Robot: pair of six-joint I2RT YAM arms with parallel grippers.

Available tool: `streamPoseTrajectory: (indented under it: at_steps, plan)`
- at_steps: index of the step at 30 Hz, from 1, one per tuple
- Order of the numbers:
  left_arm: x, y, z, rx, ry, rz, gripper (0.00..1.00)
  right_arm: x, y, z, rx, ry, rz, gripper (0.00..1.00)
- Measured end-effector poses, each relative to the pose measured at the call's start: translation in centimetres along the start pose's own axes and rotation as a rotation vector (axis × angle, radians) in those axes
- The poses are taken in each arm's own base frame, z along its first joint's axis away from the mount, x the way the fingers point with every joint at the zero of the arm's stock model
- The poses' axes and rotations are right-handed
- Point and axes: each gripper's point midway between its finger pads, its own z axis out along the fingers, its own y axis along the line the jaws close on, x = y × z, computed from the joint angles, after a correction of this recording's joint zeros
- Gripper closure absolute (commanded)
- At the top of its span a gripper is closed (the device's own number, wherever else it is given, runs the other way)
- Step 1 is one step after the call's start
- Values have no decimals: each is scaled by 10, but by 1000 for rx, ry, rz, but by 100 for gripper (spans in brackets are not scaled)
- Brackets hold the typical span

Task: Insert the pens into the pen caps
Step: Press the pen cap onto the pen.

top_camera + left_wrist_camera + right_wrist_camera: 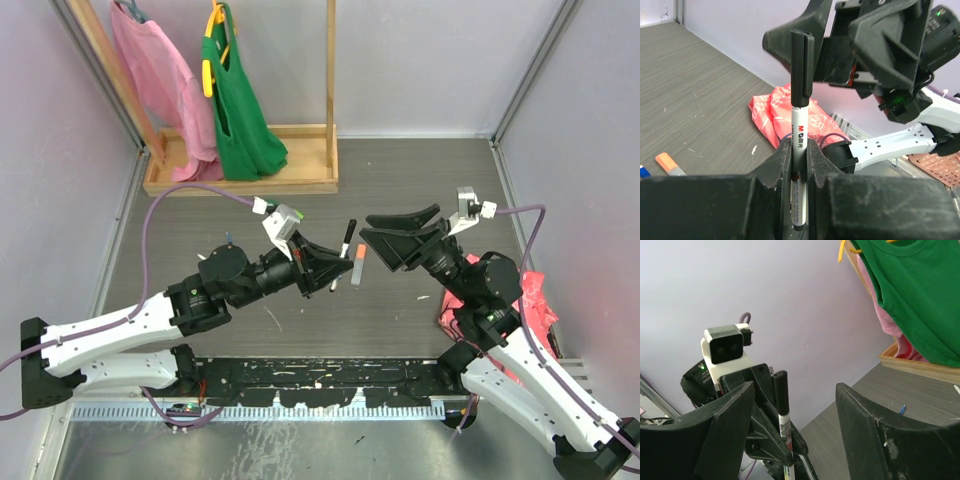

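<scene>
My left gripper [333,264] [799,156] is shut on the white barrel of a pen [346,240] [799,137], which it holds upright above the table. A black pen cap [802,65] [781,392] sits on the pen's top end. My right gripper [367,228] [795,427] is open, level with the capped end and just to its right, with neither finger touching the pen. A second pen with an orange end [358,266] [669,164] lies on the table below them.
A wooden rack [240,182] at the back holds a green shirt [238,110] and a pink garment [160,80]. A red patterned bag [535,300] [785,112] lies by the right arm's base. A small blue piece [902,409] lies on the table.
</scene>
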Motion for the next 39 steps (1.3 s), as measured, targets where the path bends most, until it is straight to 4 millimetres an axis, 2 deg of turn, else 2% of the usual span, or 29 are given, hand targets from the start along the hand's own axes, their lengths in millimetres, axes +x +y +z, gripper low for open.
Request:
streamPoseTrajectory:
  at_steps: [8,13,18,22,37,39]
  plan:
    - [12,-2,2,21,46,1,100,-17,12,11,33,34,-66,31]
    - [25,-1,4,28,89,1,100,-9,4,15,65,86,-61,37]
    - [28,-3,5,39,103,1,100,5,-9,16,102,138,-43,43]
    - [28,-3,6,42,106,1,100,12,-13,17,108,168,-32,52]
    - [35,0,7,30,127,1,100,20,-5,14,60,215,-25,82]
    - [34,0,8,28,126,0,100,20,-4,14,59,217,-26,90]
